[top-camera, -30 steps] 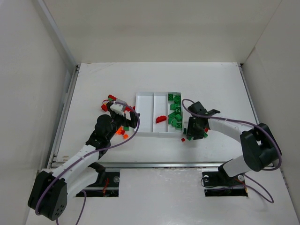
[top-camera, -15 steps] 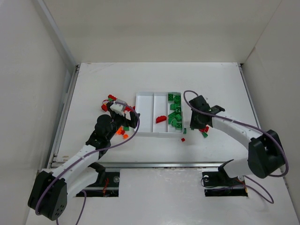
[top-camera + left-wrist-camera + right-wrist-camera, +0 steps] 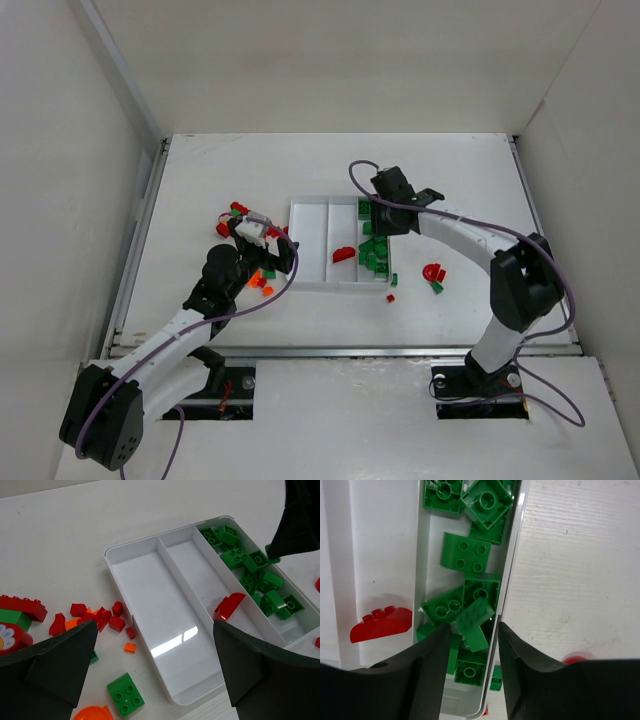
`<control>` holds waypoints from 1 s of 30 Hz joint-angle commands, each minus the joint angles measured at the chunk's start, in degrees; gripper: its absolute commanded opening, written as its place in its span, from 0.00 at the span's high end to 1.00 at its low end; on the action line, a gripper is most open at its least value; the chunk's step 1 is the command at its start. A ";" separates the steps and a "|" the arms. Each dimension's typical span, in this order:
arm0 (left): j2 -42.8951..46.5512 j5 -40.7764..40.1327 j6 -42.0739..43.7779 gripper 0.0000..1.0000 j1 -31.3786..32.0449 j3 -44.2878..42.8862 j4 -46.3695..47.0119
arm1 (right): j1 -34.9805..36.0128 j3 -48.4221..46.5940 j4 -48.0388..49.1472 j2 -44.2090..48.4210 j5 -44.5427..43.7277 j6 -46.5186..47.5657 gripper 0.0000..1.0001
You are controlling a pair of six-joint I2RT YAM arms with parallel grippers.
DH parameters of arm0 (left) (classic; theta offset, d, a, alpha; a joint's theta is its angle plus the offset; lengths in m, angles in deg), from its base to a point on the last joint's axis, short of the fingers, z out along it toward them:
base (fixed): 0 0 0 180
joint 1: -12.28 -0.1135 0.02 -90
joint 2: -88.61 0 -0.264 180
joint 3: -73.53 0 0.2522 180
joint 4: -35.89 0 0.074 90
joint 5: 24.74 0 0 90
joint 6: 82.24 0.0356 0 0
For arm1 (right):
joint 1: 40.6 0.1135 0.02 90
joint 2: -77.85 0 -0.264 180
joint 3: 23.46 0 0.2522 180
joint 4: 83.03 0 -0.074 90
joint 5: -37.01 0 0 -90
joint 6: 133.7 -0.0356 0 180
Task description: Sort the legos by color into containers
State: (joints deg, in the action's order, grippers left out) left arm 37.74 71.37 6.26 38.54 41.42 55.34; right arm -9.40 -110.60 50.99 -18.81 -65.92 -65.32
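The white tray has three long compartments. The right one holds several green legos. A dark red curved piece lies in the middle one, and the left one is bare. My right gripper hangs over the right compartment, opening around a tilted green brick just above the other green bricks. My left gripper is wide open and empty above the tray's near left corner. Red legos, a green brick and small orange pieces lie beside it.
More red and green pieces lie left of the tray behind the left wrist. Loose red and green pieces lie right of the tray, and two small ones at its near right corner. White walls enclose the table.
My right gripper has moved from the table right of the tray, up and left, to over the tray's right compartment, carrying the green brick. The left arm has not moved.
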 commanded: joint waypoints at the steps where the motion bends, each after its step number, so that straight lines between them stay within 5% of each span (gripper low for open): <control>1: 0.42 1.19 0.71 0.00 0.28 -0.37 2.74 | 0.18 -4.74 -0.03 -0.54 0.71 2.47 0.50; 4: -0.10 1.19 0.71 0.00 0.28 -0.90 2.74 | 0.18 -6.06 -0.03 -1.07 1.33 3.16 0.38; 11: -0.10 1.19 0.71 0.00 0.28 -0.90 2.74 | 0.18 -3.79 -1.87 3.31 0.62 2.39 0.36; 18: -0.10 1.19 0.71 0.00 0.28 -0.90 2.74 | -4.83 10.88 -1.26 10.52 6.59 -2.45 0.65; 30: -0.10 1.71 0.71 0.00 0.28 -0.90 2.74 | -3.70 20.04 4.72 10.44 14.59 -2.11 0.60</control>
State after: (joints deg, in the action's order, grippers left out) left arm 37.30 72.31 6.48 38.54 41.42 55.34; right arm -14.26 -90.61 51.07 -8.61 -54.25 -67.62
